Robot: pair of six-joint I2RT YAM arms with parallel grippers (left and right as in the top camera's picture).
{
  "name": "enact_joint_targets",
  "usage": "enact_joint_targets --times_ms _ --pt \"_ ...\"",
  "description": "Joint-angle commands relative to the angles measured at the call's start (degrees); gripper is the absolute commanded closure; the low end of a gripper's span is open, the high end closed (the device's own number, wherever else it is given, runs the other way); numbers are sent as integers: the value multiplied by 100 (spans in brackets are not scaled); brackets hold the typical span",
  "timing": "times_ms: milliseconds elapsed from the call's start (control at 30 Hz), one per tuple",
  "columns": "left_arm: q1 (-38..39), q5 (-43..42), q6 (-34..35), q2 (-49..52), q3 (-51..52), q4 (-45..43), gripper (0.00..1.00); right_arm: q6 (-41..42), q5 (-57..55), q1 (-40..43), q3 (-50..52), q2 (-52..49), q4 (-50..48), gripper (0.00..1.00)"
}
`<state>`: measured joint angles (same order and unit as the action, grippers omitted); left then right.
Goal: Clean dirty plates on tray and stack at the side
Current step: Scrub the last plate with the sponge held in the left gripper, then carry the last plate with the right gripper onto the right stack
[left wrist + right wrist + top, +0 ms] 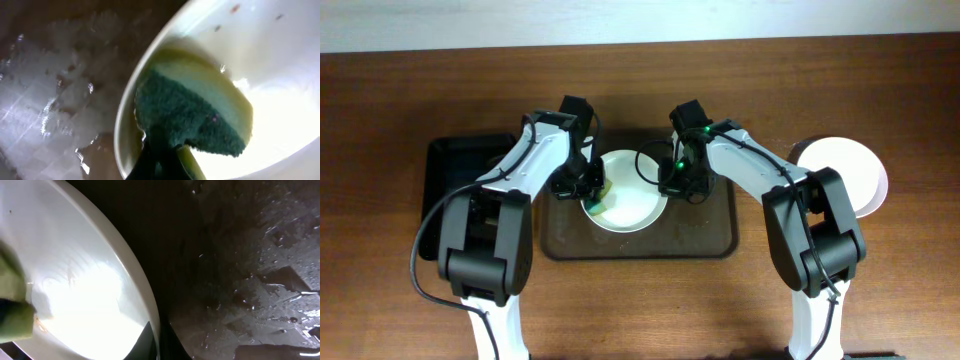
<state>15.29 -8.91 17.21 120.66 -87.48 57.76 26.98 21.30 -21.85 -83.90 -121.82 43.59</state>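
Note:
A white plate (632, 190) lies on the dark-brown tray (710, 240) at the table's middle. My left gripper (592, 195) is shut on a green-and-yellow sponge (200, 115) and presses it on the plate's left part (280, 60), which carries small brown specks. My right gripper (672, 186) is shut on the plate's right rim (152, 315), one finger inside, one outside. The sponge's edge shows at the left of the right wrist view (12, 315). Two stacked plates, white on a pale one (845, 172), sit at the right, off the tray.
A smaller black tray (455, 180) lies at the left, beside the brown tray. The brown tray's floor is wet with droplets (270, 280). Bare wooden table (640, 310) lies in front.

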Motion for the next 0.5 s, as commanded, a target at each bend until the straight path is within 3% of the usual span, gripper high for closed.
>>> enact_joint_targets --times_ms 0,167,267,367,467 --pt "195 275 -160 223 44 -824 99 33 -389 7 199 -232 50 96" --pt "485 734 -144 225 44 -2262 99 31 -391 7 199 -232 72 96" --pt "496 549 -181 225 44 -2481 99 28 -391 7 199 -232 72 96" --pt "466 -286 -511 223 37 -1781 99 31 -391 7 199 -232 70 96" --pt "284 -284 -518 223 37 -378 99 31 -391 7 199 -232 50 96"
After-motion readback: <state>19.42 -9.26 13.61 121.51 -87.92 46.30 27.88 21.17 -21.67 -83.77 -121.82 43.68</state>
